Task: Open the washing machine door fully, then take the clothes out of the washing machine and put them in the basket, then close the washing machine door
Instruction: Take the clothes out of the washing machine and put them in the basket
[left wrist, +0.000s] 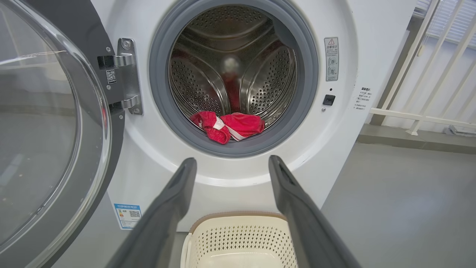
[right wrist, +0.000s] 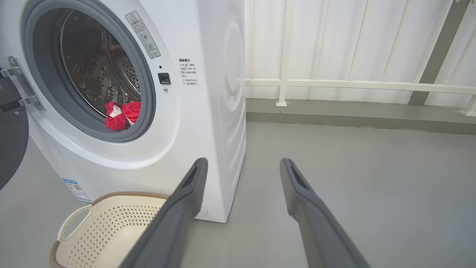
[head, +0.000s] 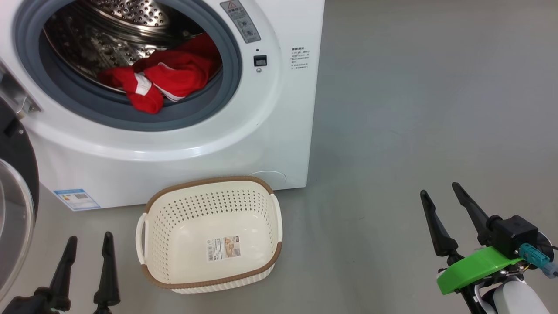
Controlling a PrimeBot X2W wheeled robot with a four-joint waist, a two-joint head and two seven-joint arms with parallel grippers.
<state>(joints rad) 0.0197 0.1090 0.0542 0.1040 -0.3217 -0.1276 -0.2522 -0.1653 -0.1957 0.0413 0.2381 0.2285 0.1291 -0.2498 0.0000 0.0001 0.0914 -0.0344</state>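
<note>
The white washing machine (head: 244, 139) stands with its door (head: 15, 209) swung wide to the left; the door (left wrist: 48, 126) shows its black rim and clear glass. Red clothes (head: 163, 78) with white trim lie at the front of the steel drum, spilling onto the grey gasket; the clothes (left wrist: 227, 125) (right wrist: 121, 114) show in both wrist views. The cream basket (head: 211, 270) sits on the floor below the opening, with nothing but a paper label inside. My left gripper (head: 89, 239) is open, low at the basket's left. My right gripper (head: 440, 192) is open, far to the right.
Grey floor (head: 414, 109) stretches to the right of the machine. A white railing (right wrist: 353, 85) and a low kerb run behind it. The open door takes up the space at the left.
</note>
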